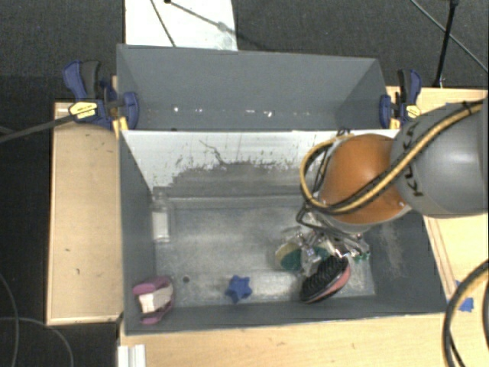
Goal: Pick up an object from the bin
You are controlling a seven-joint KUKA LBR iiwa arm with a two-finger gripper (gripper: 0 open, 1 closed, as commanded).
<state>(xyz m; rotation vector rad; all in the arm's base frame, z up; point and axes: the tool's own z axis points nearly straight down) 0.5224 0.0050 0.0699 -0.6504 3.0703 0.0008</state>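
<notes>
gripper (319,252) over black pink-rimmed oval (326,278)

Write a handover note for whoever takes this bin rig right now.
Hand: low at the right front of the bin, down among a small cluster. Whether it is open or shut cannot be told.
Things: a black-and-pink oval thing lies right at the hand, with a teal thing just to its left. Apart from them are a blue star-shaped piece at front middle, a pink-and-white thing in the front left corner and a small clear thing by the left wall.
Done: the arm is down at the cluster.
Left: confirm a grasp, then lift one thing out. Nothing is visibly off the floor yet.
</notes>
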